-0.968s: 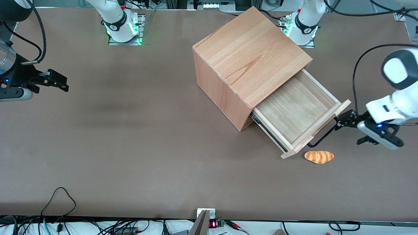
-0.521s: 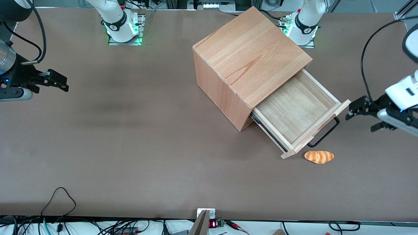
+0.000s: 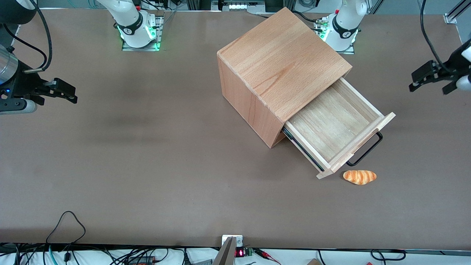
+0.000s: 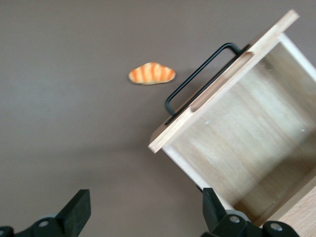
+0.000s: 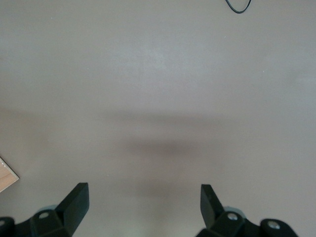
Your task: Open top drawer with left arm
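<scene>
Now top drawer [image 3: 333,129] out; gripper [image 3: 428,80] up, well clear of handle [image 4: 200,81], fingers apart, holding nothing. Lift away slowly, no bumping drawer.

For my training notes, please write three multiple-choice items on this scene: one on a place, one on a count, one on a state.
1. Where does the bread roll lie?
A. in the top drawer
B. on the table, in front of the drawer's front panel
C. on the cabinet

2. How many drawers stand pulled out?
A. one
B. two
C. three

3. The left arm's gripper is
A. clamped on the handle
B. holding the roll
C. open, clear of the handle

Key: B, it rests beside the panel; A, only the top drawer is out; C, its jaws are spread with nothing between them.
</scene>
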Action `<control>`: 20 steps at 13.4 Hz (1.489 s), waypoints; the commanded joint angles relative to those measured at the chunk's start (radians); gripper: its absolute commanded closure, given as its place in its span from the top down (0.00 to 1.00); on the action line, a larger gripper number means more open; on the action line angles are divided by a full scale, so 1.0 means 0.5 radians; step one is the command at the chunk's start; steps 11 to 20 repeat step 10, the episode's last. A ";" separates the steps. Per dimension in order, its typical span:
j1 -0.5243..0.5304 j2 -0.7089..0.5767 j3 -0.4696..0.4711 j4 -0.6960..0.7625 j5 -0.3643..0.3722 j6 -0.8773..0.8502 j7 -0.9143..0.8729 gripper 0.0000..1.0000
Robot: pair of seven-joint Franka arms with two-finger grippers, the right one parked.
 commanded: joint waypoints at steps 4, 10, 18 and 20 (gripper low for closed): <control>0.000 -0.008 0.008 -0.050 0.082 -0.051 -0.150 1.00; 0.000 0.007 0.005 -0.016 0.058 -0.044 -0.150 1.00; 0.000 0.007 0.005 -0.016 0.058 -0.044 -0.150 1.00; 0.000 0.007 0.005 -0.016 0.058 -0.044 -0.150 1.00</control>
